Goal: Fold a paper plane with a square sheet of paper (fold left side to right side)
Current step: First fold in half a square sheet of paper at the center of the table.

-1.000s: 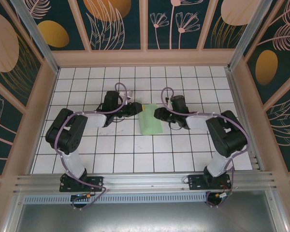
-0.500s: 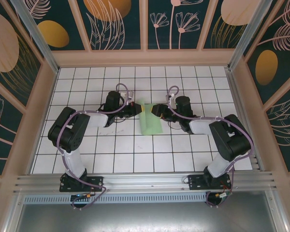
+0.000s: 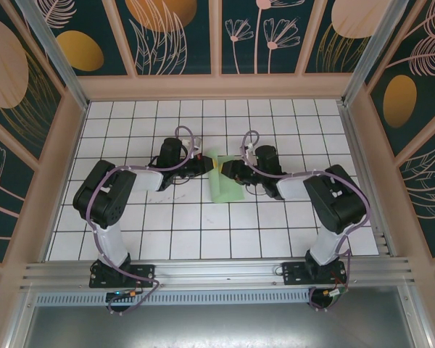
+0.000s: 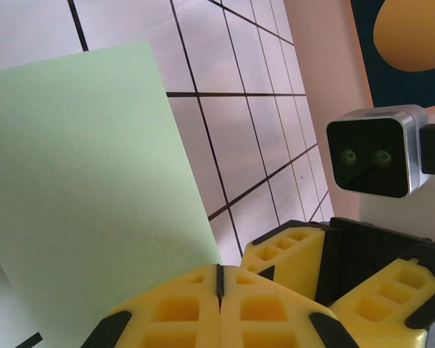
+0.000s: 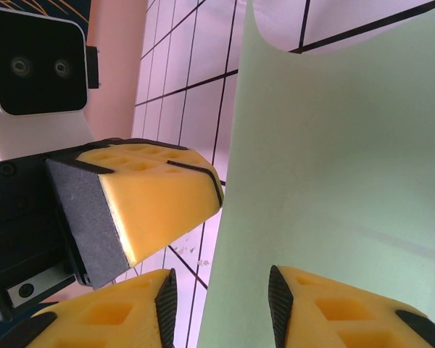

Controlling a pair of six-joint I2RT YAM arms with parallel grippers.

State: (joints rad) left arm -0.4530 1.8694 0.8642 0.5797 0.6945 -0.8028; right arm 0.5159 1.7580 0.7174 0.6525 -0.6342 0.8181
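The square sheet of paper [image 3: 227, 187] lies folded as a pale mint-green upright rectangle on the white tiled floor. My left gripper [image 3: 209, 165] sits at its upper left corner. In the left wrist view the left gripper [image 4: 219, 272] is shut, and the sheet's [image 4: 80, 181] edge runs right into the seam between the fingers. My right gripper [image 3: 228, 168] faces it from the right over the sheet's top. In the right wrist view the right gripper [image 5: 221, 297] stands open, the sheet's [image 5: 333, 159] left edge between its fingers, and the far corner curls up.
The two grippers nearly touch over the sheet's top end. The left wrist view has the right arm's yellow fingers [image 4: 290, 254] and camera [image 4: 373, 156] close by. Tiled floor [image 3: 203, 232] stretches around, and wooden walls [image 3: 217, 87] enclose it.
My left gripper has shut at the sheet's upper left corner. My right gripper has moved left until it faces the left one, its jaws widening and then narrowing a little.
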